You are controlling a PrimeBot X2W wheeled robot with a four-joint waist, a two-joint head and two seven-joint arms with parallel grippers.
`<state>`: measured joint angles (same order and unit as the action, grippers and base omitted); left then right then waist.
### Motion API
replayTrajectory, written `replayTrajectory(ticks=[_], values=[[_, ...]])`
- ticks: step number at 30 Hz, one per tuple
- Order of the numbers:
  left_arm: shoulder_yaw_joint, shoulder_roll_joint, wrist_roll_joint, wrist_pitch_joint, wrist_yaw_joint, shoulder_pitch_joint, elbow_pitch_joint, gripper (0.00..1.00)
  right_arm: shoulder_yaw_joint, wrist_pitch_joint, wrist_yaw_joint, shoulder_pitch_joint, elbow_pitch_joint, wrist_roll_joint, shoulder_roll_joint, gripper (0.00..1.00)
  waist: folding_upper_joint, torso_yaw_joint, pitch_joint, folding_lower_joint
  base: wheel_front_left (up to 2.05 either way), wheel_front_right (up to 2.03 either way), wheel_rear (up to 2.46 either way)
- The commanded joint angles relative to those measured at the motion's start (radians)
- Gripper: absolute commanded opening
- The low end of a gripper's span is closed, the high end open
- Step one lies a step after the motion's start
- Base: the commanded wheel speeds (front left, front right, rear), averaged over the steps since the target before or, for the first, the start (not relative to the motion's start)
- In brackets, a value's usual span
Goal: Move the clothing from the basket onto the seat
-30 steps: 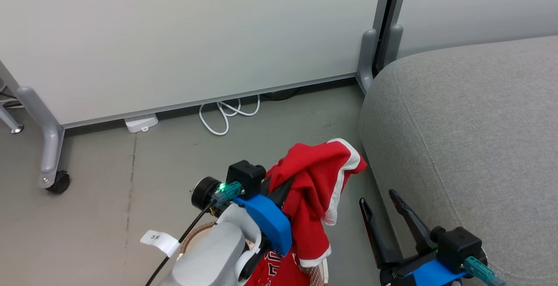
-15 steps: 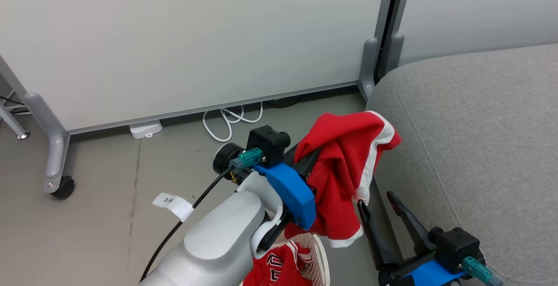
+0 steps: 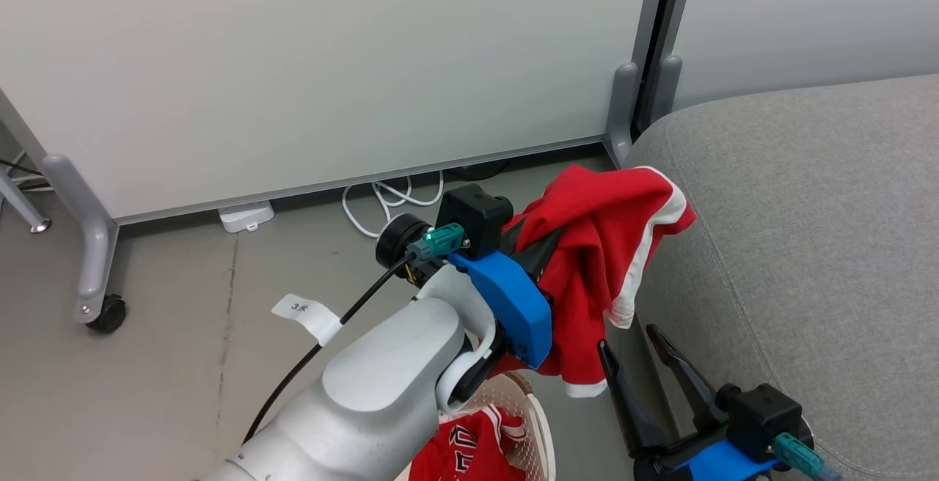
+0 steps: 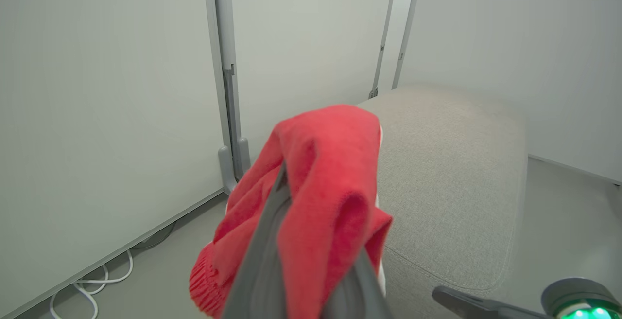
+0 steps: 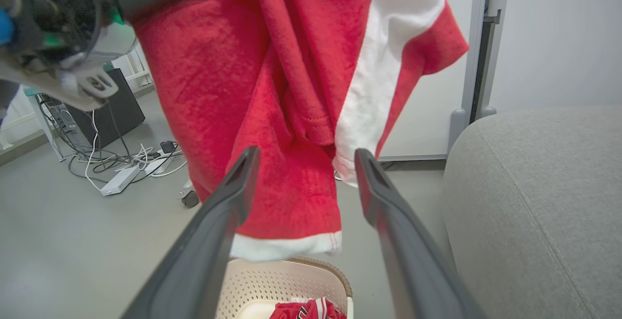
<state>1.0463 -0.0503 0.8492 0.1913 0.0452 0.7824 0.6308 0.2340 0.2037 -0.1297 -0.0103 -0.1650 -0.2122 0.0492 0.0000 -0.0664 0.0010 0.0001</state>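
Left gripper (image 3: 541, 255), two long dark fingers reaching up and to the right from a blue and black wrist, is clamped tight on a bright red garment (image 3: 605, 246) and holds it up in the air. The cloth is bunched over the fingers and hangs down in loose folds, with a white stripe along one edge and a white hem at the bottom. In the head view it hangs above the grey floor (image 3: 169, 364), higher than the basket (image 3: 541, 422) and right at the rounded near end of the seat (image 3: 807, 232), a large light grey couch with a seam along its edge. One corner of the cloth overlaps that end; whether it touches the upholstery cannot be told. In the left wrist view the couch lies just beyond the wrapped fingers.

Low on the robot's right, the right gripper (image 3: 627, 338) stands wide open and holds nothing. Its fingers point up beside the couch's front, and in its own wrist view the hanging hem shows between them.

At the bottom of the head view, partly hidden by the pale left forearm, the cream perforated basket with its brown rim holds a second red garment (image 3: 469, 452) with black and white lettering. Behind stand white partition panels (image 3: 330, 63) on grey legs, with a white cable (image 3: 381, 199) looped on the floor.
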Motion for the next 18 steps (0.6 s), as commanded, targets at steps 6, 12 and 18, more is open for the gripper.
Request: replayTrajectory(ticks=[6, 12, 18], values=[[0.026, 0.0, 0.033, 0.02, -0.007, 0.015, 0.018, 0.0, 0.005, -0.003, -0.002, 0.016, 0.003, 0.0, 0.002, 1.0, 0.0, -0.005, -0.007, -0.0001, 0.0, 0.0, 0.0], [0.053, 0.0, 0.062, 0.033, -0.011, 0.022, 0.025, 0.0, 0.008, -0.006, -0.002, 0.015, 0.001, 0.002, 0.002, 1.0, 0.0, -0.008, -0.012, -0.0001, 0.0, 0.0, 0.0], [0.083, 0.0, 0.085, 0.042, -0.016, 0.027, 0.026, 0.0, 0.025, -0.026, -0.002, -0.007, -0.013, 0.014, 0.002, 1.0, 0.0, -0.004, -0.013, -0.0001, 0.0, 0.0, 0.0]])
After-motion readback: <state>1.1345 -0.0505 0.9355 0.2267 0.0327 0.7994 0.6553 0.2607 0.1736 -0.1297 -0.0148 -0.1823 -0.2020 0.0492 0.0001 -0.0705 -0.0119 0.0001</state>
